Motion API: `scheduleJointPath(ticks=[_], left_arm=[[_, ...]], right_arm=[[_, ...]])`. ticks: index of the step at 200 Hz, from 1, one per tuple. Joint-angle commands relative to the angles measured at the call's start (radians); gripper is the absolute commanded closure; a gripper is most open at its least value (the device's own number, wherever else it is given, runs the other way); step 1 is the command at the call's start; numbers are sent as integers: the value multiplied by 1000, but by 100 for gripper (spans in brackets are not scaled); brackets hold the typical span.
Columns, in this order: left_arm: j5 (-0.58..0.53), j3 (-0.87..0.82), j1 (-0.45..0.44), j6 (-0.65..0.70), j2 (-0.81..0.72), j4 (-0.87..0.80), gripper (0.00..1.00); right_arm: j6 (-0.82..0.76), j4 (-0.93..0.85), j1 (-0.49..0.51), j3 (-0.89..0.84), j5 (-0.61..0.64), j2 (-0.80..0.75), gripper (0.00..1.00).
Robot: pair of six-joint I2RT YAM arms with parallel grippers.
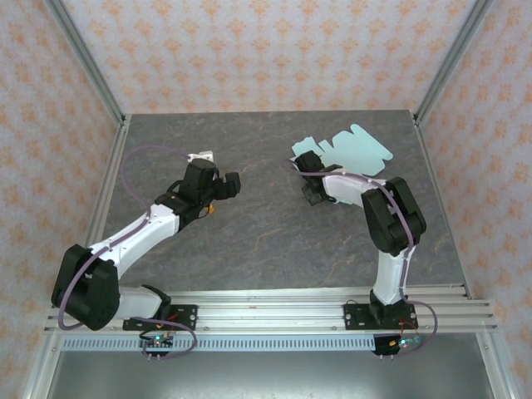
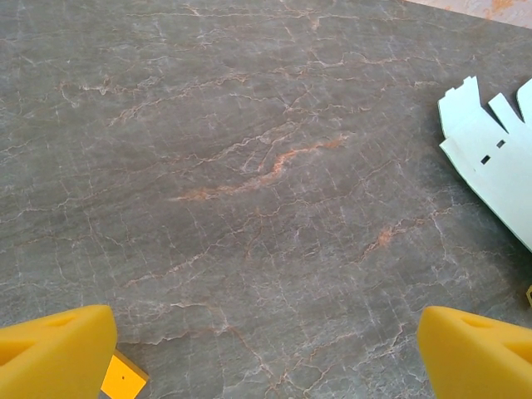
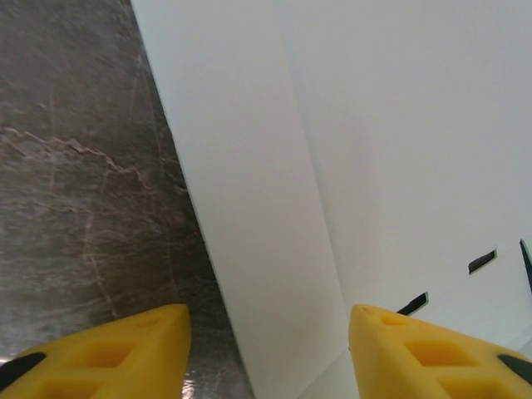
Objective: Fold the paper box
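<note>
Paper box (image 1: 356, 150) flat on table (image 1: 249, 241), nothing folded; my left fingers (image 2: 58, 353) wide, right fingers (image 3: 424, 353) half-apart over its edge.

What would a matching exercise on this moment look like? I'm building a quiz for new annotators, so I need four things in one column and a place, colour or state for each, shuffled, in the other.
Column one:
1. paper box
2. left hand
3. right hand
4. table

Column two:
A. fingers apart, one on each side of the paper box's edge
B. grey stone look with pinkish veins
C. unfolded sheet at the far right of the table
D. wide open above bare table

Pairs: 1-C, 2-D, 3-A, 4-B
</note>
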Motion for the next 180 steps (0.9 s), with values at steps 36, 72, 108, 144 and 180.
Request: scheduleJointPath(ticks=[36,72,108,144,180], left_arm=[[-32,18,-2,13,-9,-28,6],[-27,1,-1,1,-10,-9,6],[34,-43,-2,-74,-39,46,7],[156,-58,-11,-238,-45,135,11],[148,0,-83,-135,-3,123,13]], right_arm=[[-42,-11,-1,38,113,38,64],[-45,-1,-1,46,116,34,85],[20,25,-2,-1,4,-102,99],[202,68,-1,-64,-252,-263,100],[447,146,-2,-102,-419,-358,100]])
